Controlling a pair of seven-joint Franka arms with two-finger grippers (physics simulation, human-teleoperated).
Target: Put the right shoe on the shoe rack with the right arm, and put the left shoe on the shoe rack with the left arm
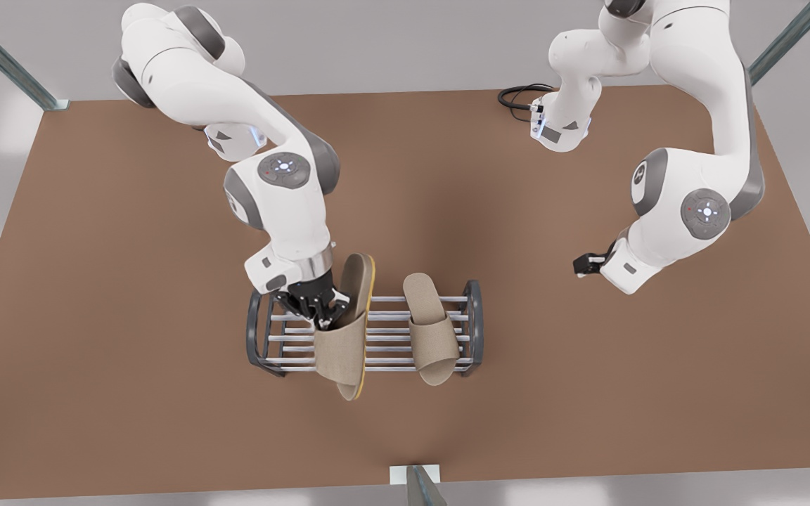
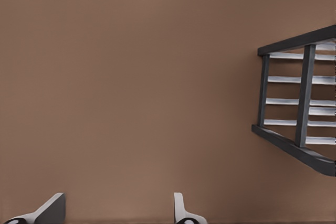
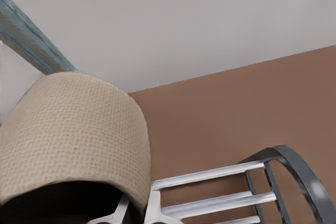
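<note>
Clamped in right gripper (image 1: pixel 320 309) fingers, tilted right shoe (image 1: pixel 346 330) overhanging shoe rack (image 1: pixel 474 309), liable to tip off once released; left gripper (image 1: pixel 581 266) spread empty.

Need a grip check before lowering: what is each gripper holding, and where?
The right gripper holds the tilted right shoe by its fabric strap over the shoe rack. The left gripper is open, empty.
</note>
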